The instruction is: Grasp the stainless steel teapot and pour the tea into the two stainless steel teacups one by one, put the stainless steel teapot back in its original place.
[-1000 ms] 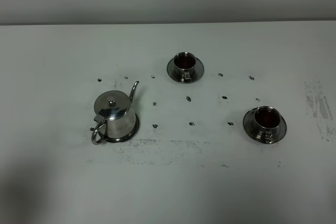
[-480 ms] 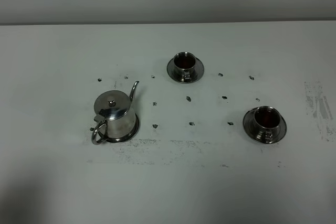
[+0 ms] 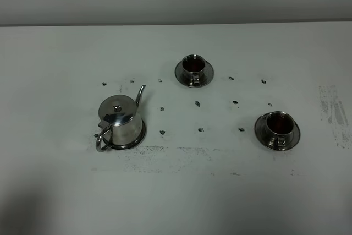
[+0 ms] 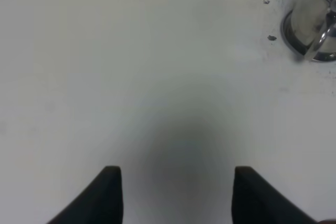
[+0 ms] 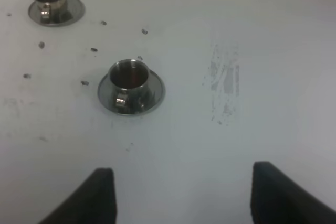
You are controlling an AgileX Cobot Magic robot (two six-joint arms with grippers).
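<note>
Looks basically done: teapot (image 3: pixel 120 120) sits on its tray (image 3: pixel 141 136), both cups (image 3: pixel 193 65) (image 3: pixel 279 124) look filled with tea. Left tool (image 4: pixel 173 179) and right tool (image 5: pixel 181 182) both spread, holding nothing above the surface (image 3: pixel 55 180)

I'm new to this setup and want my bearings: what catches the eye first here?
The shiny stainless steel teapot stands on its round tray at the table's left, spout aimed toward the back. Two teacups on saucers sit apart from it: one toward the back centre, one nearer on the right. Dark specks dot the white table between them.
</note>
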